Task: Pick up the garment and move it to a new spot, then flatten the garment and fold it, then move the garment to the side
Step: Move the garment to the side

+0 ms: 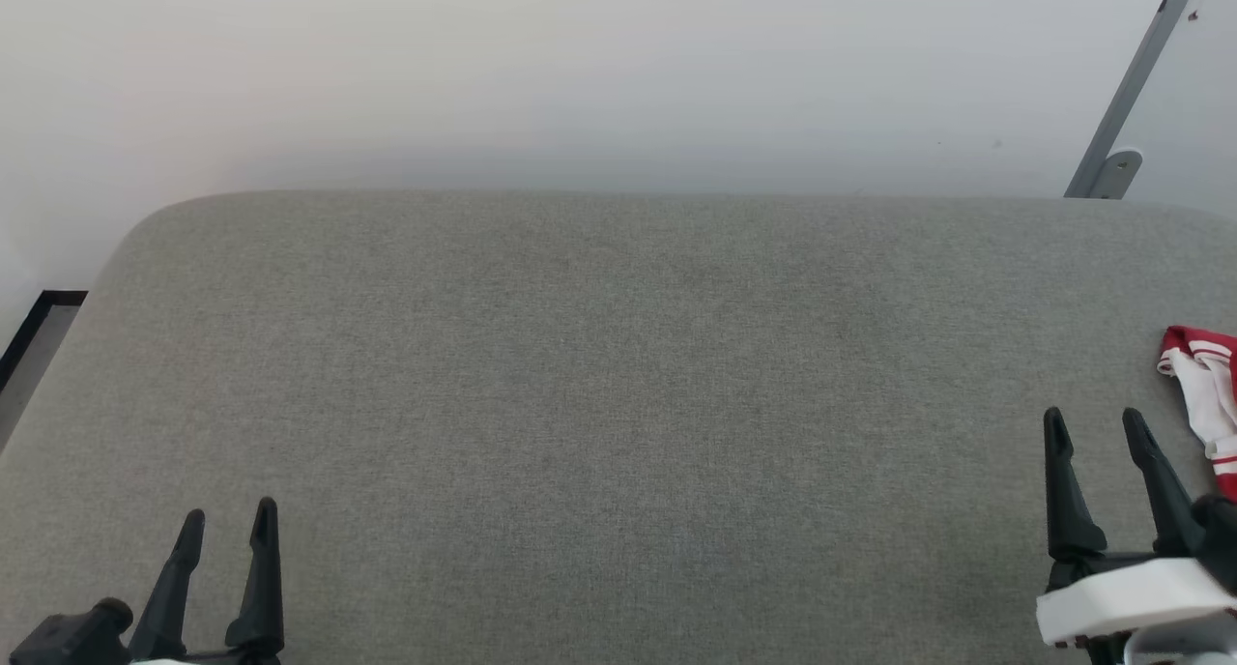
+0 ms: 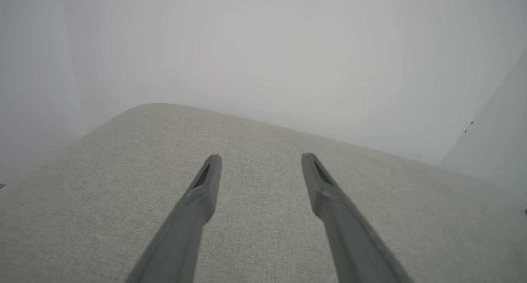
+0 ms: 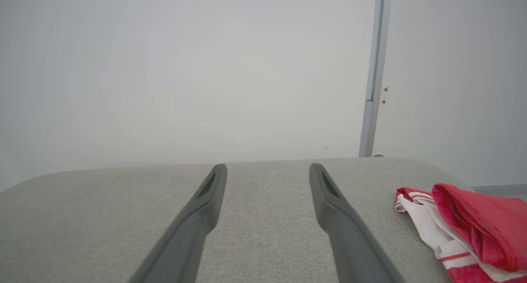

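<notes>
Red garment (image 1: pixel 1203 394) bunched on grey bench (image 1: pixel 618 404).
Right claw (image 1: pixel 1093 421), left claw (image 1: pixel 232 510) released; right just beside garment: pinch thick fold w/ it.

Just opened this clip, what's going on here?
Nothing is being handled right now. The robot's left gripper and right gripper are both open and empty above the grey padded surface. The red and white garment lies bunched at the surface's right edge, just beyond the right gripper, and neither gripper touches it. I cannot tell whether it has been folded.
</notes>
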